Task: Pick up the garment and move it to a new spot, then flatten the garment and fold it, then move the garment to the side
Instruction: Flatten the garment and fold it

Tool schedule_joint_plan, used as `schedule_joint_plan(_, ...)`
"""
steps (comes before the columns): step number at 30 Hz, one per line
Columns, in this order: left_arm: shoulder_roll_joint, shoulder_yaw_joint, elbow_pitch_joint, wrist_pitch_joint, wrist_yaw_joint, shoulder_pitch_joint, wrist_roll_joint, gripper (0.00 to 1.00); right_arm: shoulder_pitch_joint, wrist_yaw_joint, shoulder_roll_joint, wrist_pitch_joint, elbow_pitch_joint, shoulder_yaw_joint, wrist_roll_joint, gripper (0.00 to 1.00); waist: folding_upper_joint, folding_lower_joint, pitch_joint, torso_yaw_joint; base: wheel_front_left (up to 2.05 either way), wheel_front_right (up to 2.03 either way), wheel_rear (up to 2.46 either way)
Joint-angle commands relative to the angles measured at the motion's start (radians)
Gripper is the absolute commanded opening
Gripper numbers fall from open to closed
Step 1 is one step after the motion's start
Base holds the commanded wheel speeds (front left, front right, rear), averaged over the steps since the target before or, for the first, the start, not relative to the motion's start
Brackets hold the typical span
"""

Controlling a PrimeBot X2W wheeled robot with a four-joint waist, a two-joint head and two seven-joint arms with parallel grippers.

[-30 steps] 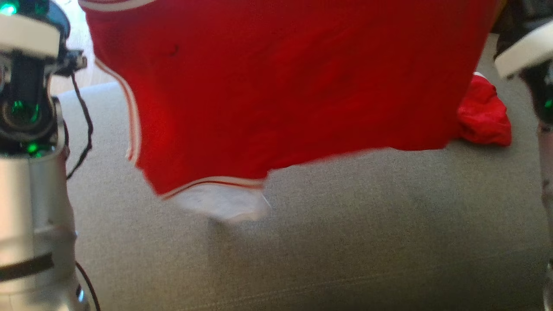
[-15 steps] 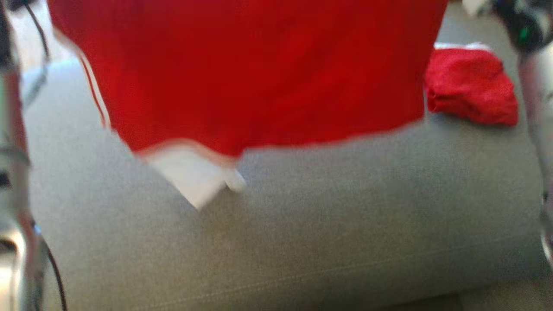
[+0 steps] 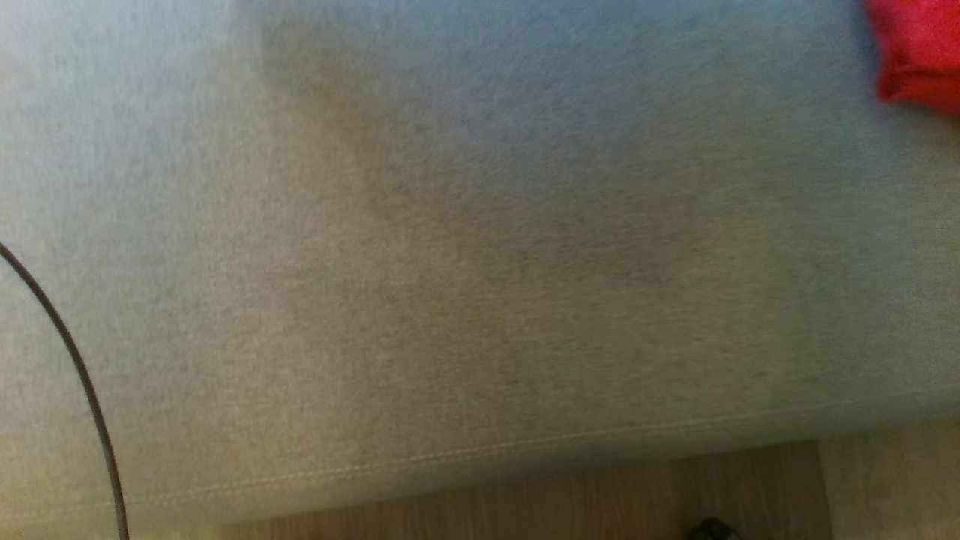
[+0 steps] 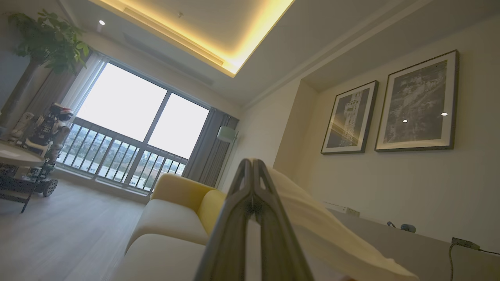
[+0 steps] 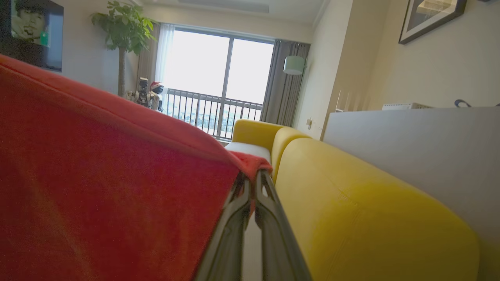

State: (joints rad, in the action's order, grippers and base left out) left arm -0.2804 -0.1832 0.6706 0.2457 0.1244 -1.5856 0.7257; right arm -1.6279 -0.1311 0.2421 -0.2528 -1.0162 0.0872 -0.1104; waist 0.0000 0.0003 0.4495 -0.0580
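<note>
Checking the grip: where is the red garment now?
Right wrist view: the red garment is pinched in the right claw, spreading leftward, yellow sofa on its right.

A grey fabric seat cushion [image 3: 480,262] spreads wide, its near seamed edge above a wooden floor [image 3: 600,495]. A crumpled red cloth [image 3: 919,52] lies at its far right. Farther off stand a yellow sofa [image 5: 371,207], a bright window [image 5: 218,74], a leafy plant [image 5: 125,23], a floor lamp [image 5: 293,64] and two framed pictures [image 4: 418,105].

Yellow sofa [image 5: 371,218], bright balcony window [image 4: 136,117], two framed prints [image 4: 418,105] on a pale wall [image 4: 390,187], warm ceiling cove light [image 4: 234,50]
</note>
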Motion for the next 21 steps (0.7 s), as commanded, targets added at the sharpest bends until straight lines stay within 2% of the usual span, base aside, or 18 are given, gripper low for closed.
schedule_joint_plan(1, -0.041, -0.003, -0.010, 0.005, 0.005, 0.025, 0.016, 0.00, 0.000, 0.000, -0.016, -0.005, 0.001, -0.012, 0.021, 0.00, 0.0000, -0.0003, 0.100, 0.067, 0.00, 0.00, 0.00)
schedule_joint_plan(5, -0.047, -0.057, -0.033, 0.014, 0.006, 0.162, 0.074, 0.00, 0.054, 0.000, -0.019, -0.008, -0.062, 0.003, 0.069, 0.00, 0.0000, -0.0003, 0.143, 0.097, 0.00, 0.00, 0.00)
schedule_joint_plan(9, -0.035, -0.072, -0.090, 0.016, 0.006, 0.347, 0.109, 0.00, 0.147, 0.000, -0.024, -0.008, -0.117, 0.034, 0.077, 0.00, 0.0000, -0.0003, 0.141, 0.114, 0.00, 0.00, 0.00)
schedule_joint_plan(15, -0.039, -0.120, -0.239, 0.016, 0.006, 0.689, 0.157, 0.00, 0.322, 0.000, -0.019, -0.009, -0.197, 0.087, 0.018, 0.00, 0.0000, -0.0003, 0.045, 0.124, 0.00, 0.00, 0.00)
schedule_joint_plan(21, -0.096, -0.181, -0.358, 0.016, 0.006, 1.017, 0.219, 0.00, 0.497, 0.000, -0.007, 0.020, -0.233, 0.135, -0.053, 0.00, 0.0000, -0.0003, -0.084, 0.112, 0.00, 0.00, 0.00)
